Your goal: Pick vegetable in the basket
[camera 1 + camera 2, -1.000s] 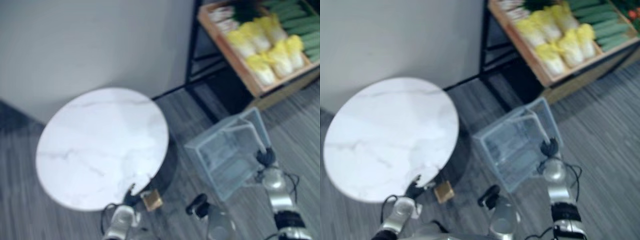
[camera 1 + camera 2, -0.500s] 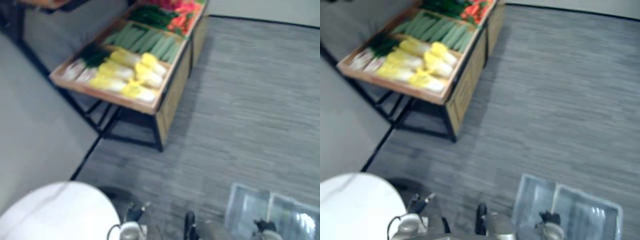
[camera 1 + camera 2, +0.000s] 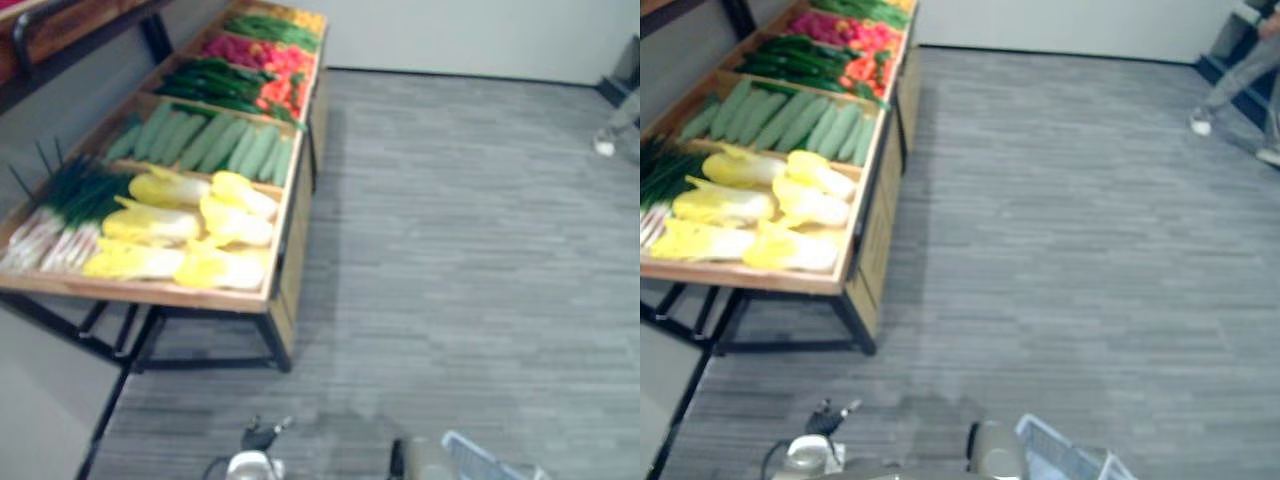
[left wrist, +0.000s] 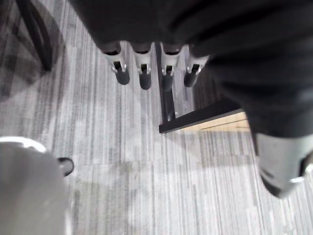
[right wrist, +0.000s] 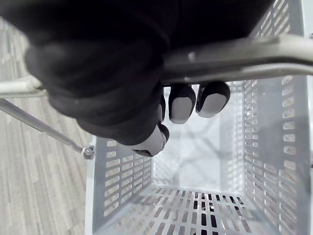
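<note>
The wooden produce stand (image 3: 285,300) fills the left side of the head views. Its surface carries green onions (image 3: 60,205) at the near end, then yellow napa cabbages (image 3: 200,235), then long pale green vegetables (image 3: 215,145), with darker green and red produce further back. Every vegetable lies on the stand; none is in a hand or in the basket.

The left hand (image 4: 144,63) hangs low over the grey floor (image 3: 470,230), near the stand's black leg. Its fingers are straight and released, holding nothing.

The right hand (image 5: 182,103) has its fingers clenched round the metal handle (image 5: 234,58) of the pale perforated basket (image 5: 254,122), which hangs empty beneath it. A corner of the basket shows at the lower edge of the head views.

A person's legs (image 3: 1240,80) stand far off on the right.

The step in hand looks like the approach: the basket is carried, nothing picked yet. The next move calls for closing in on the stand, raising the free left hand above the tray rim and wrapping it round one vegetable, probably a near cabbage.
</note>
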Available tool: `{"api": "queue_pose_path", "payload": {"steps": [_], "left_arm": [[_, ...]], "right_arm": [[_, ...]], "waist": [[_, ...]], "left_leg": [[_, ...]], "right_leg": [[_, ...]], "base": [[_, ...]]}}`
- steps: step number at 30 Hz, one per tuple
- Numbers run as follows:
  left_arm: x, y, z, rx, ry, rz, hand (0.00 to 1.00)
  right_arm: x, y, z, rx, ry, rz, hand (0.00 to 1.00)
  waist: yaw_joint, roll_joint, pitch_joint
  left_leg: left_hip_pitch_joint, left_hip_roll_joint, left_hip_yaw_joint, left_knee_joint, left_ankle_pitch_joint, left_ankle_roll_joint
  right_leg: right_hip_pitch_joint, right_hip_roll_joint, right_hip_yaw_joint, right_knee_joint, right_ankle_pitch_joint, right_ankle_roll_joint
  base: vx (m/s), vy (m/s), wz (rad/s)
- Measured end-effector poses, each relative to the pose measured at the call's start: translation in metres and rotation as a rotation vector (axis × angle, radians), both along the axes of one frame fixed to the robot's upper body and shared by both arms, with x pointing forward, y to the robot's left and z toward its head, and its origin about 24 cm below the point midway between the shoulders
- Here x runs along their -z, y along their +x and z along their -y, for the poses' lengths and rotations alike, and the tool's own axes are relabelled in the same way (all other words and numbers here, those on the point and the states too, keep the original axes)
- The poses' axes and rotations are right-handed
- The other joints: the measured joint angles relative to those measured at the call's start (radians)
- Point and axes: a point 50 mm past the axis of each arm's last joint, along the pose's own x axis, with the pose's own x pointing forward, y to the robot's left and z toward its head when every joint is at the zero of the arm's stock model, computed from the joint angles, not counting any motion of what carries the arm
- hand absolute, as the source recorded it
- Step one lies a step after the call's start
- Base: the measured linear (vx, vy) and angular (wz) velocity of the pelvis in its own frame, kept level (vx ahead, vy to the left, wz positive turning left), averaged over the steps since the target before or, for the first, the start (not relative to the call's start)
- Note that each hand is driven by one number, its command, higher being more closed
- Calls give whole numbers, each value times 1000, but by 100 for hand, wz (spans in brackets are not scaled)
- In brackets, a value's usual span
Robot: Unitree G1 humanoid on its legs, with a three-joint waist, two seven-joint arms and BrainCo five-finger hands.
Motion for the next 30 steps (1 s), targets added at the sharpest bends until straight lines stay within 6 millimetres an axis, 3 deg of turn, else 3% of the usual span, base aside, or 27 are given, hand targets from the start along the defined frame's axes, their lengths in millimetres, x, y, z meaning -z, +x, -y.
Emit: {"api": "queue_pose_path", "payload": {"steps": [2,3,4,5,6,7,8,9,10,11,13,16,18,19,20,21,22,23,25,26,28,29,30], "left_arm": [[-1,3,1,3,-2,8,0],[-1,2,-1,-5,-4,5,0],[0,0,-2,-14,-3,2,0],[1,-5,-9,-33,8,-11,0],[5,-14,-7,-51,-5,-44,0],[7,-17,-4,-60,-15,-57,0],[10,-22,1,-78,-33,-71,0],[11,-24,3,-93,-44,-71,0],[11,-25,4,-105,-49,-69,0],[10,-23,5,-136,-61,-51,0],[7,-20,2,-166,-65,-12,0],[3,-16,-1,-181,-61,23,0],[0,-11,-3,-196,-58,57,0],[-2,-9,-4,-221,-69,74,0],[-2,-7,-2,-215,-78,82,0],[-2,-6,2,-202,-87,82,0],[-3,-3,16,-156,-106,109,0],[-7,2,25,-94,-124,139,0],[-12,2,29,62,-198,151,0],[-13,6,35,144,-229,148,0],[-8,9,39,215,-237,88,0],[-5,10,38,249,-227,47,0],[-5,10,35,275,-214,27,0]], "right_arm": [[-2,15,1,-10,-6,36,100],[-2,21,0,-15,-6,51,100],[-2,21,-1,-14,-4,55,100],[-2,19,-2,-12,-3,51,100],[-3,20,2,-6,-14,56,100],[-3,22,4,0,-21,65,100],[-5,29,7,3,-34,82,100],[-7,37,9,-4,-43,113,100],[-8,40,11,-4,-52,124,100],[-10,41,17,-16,-66,121,100],[-11,43,21,-46,-80,106,100],[-18,55,32,-77,-127,133,100],[-24,71,40,-114,-155,157,100],[-30,86,44,-140,-180,188,100],[-36,96,50,-158,-202,211,100],[-38,100,53,-165,-213,218,100],[-43,104,60,-178,-240,224,100],[-45,106,65,-206,-265,215,100],[-53,125,67,-315,-317,222,100],[-59,138,67,-409,-352,216,100],[-63,150,64,-517,-391,202,100],[-65,158,59,-597,-416,200,100],[-66,163,52,-639,-424,207,100]], "waist": [[-21,30,5],[-24,29,3],[-24,18,-2],[-22,-10,-9],[-25,3,-5],[-24,24,-6],[-23,58,-14],[-21,75,-14],[-24,79,-11],[-22,89,2],[-10,88,25],[25,83,27],[42,79,30],[48,74,33],[56,72,34],[57,74,33],[58,86,27],[72,89,24],[87,80,20],[85,73,24],[78,73,24],[69,60,24],[61,31,25]], "left_leg": [[22,61,-16,-38,3,-6],[40,78,-9,-53,7,-12],[54,77,-5,-57,8,-23],[94,69,14,-72,-5,-68],[152,93,16,-84,-30,-108],[169,113,19,-80,-32,-112],[160,151,30,-19,-18,-135],[97,177,33,129,10,-175],[51,195,27,228,33,-199],[-55,243,-18,499,130,-229],[-150,283,-17,807,110,-233],[-267,280,64,878,39,-183],[-354,235,91,753,4,-163],[-373,192,131,588,1,-154],[-376,154,203,396,34,-117],[-375,139,250,311,62,-98],[-370,120,373,158,144,-64],[-365,112,431,131,190,44],[-394,67,459,128,164,95],[-390,47,445,98,152,115],[-328,20,436,24,170,99],[-275,-3,387,-36,202,96],[-236,-28,333,-84,220,92]], "right_leg": [[-49,54,-7,-250,40,-10],[-50,69,3,-440,140,-13],[-44,70,6,-531,191,-13],[-28,57,21,-645,257,-5],[-28,66,23,-567,381,-25],[-42,82,22,-513,363,-43],[-45,113,20,-470,302,-61],[-29,133,19,-474,272,-71],[-11,141,16,-487,264,-74],[75,167,15,-546,257,-81],[206,197,26,-619,246,-110],[313,195,70,-687,229,-115],[348,173,92,-715,221,-102],[364,148,94,-721,220,-83],[388,123,85,-739,209,-56],[405,116,75,-750,203,-44],[433,108,46,-766,189,-17],[451,100,28,-768,173,6],[448,72,-77,-760,165,18],[433,46,-118,-682,130,67],[372,0,-148,-439,107,100],[315,-45,-152,-205,137,135],[260,-84,-140,-19,226,143]], "base": [[522,-193,49],[500,-219,32],[560,-276,30],[597,-309,27],[603,-308,17],[575,-296,-11],[528,-290,-30],[510,-301,-28],[594,-330,-8],[499,-236,0],[479,-147,-17],[378,-53,-46],[311,66,-35],[395,173,-17],[329,170,-2],[428,229,33],[414,225,50],[423,231,61],[372,178,93],[307,104,114],[272,88,116],[288,63,166],[208,-8,164]]}}
